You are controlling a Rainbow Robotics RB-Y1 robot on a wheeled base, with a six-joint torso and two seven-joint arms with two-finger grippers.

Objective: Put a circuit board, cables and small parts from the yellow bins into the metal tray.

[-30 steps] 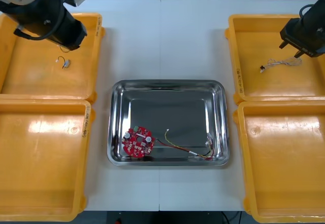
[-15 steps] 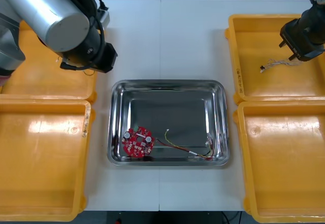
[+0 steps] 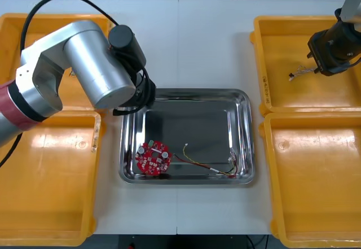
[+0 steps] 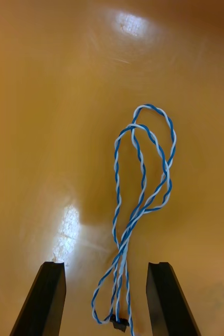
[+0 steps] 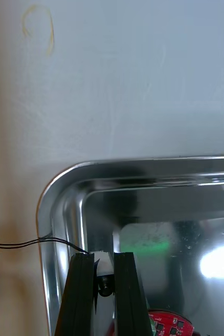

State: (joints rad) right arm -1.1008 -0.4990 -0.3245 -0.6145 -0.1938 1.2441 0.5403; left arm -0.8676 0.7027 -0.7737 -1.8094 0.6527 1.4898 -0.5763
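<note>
Between the fingers of the left pincer (image 5: 103,265), drawn narrow: one small metal part (image 5: 102,261), its thin black cable (image 5: 38,242) trailing out across the rim of the metal tray (image 5: 59,194) toward the bench (image 5: 143,79). Position: above the tray's far left corner. Already in the tray: red circuit board (image 3: 153,158); red and yellow cable (image 3: 206,167). Right pincer (image 4: 105,273): wide, low in the far right yellow bin (image 3: 282,40), astride a twisted blue and white cable (image 4: 143,184). Step judged: delivery of the part. Next calls for: carrying it further inward before release, so the cable drops inside; the right pincer lowering and closing on the strands.
</note>
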